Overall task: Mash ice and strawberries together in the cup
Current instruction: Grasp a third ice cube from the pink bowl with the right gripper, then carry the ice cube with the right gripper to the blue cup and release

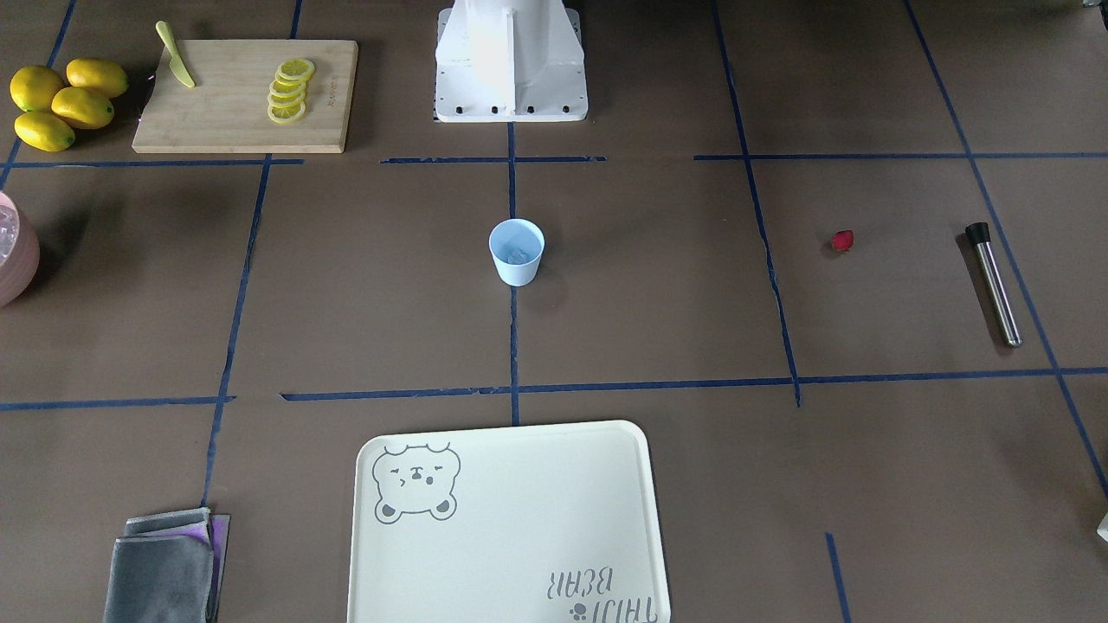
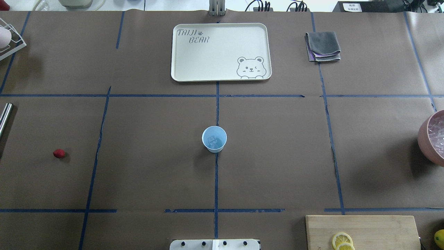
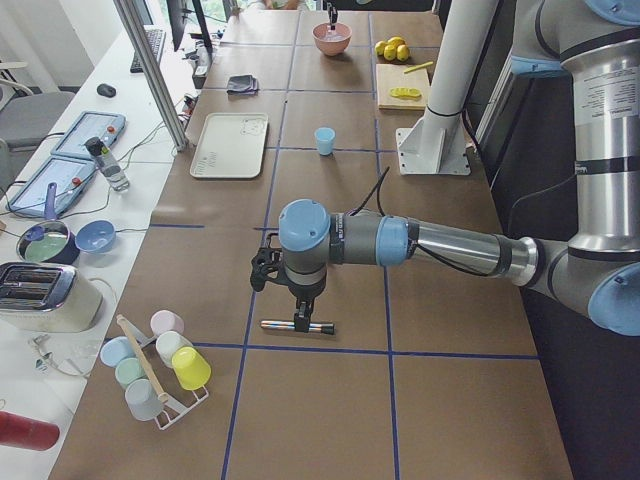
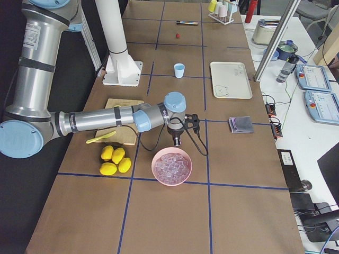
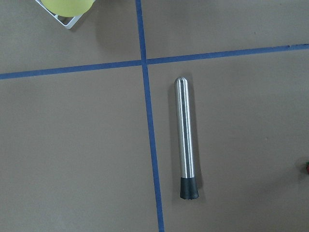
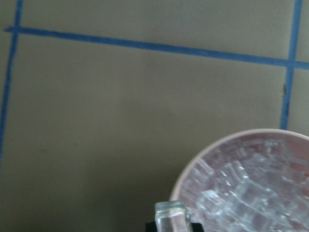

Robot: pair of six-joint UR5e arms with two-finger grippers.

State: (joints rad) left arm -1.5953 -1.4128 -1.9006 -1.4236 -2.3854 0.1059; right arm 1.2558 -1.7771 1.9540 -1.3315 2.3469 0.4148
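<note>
My right claw hovers at the pink ice bowl, lower centre. The cup, centre of the tabletop, holds some ice. My left claw, wide open, hangs over the muddler. The strawberry lies bare, far left. The right claw seems pinched on one ice cube, cup-bound next, I judge.

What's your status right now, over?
Left fingers above metal masher, wide open. Right fingers seem to pinch ice cube over pink bowl. Cup holds ice; strawberry lies outside. Nothing between them.
</note>
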